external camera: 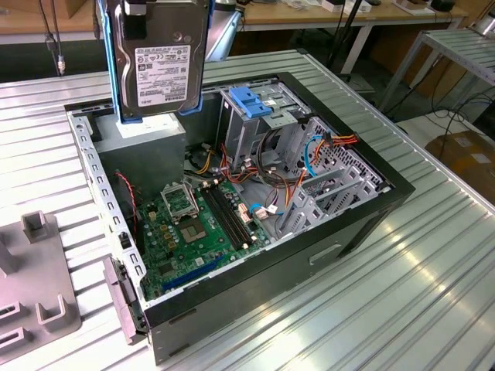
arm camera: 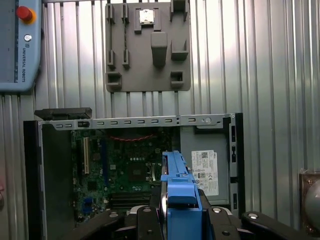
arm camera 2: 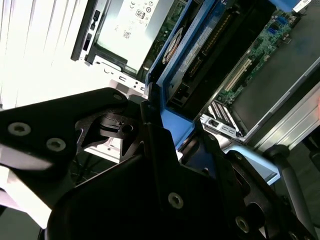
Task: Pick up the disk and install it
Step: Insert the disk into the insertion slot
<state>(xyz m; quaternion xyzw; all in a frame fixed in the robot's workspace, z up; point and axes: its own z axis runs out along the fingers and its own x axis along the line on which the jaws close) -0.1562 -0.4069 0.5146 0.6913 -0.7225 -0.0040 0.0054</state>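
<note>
The disk (external camera: 160,58) is silver-grey with a white label printed in black, and its bracket (arm camera: 181,192) is light blue. The motherboard (external camera: 186,236) is green with black slots (external camera: 228,216), inside a black case (external camera: 379,209). Wires (external camera: 344,141) run red, orange, yellow. The surface (external camera: 418,294) is silver - ribbed in stripes.

One disk (external camera: 161,69), one computer case (external camera: 271,287), one motherboard (external camera: 193,232) — one grey fixture plate (external camera: 31,290).
</note>
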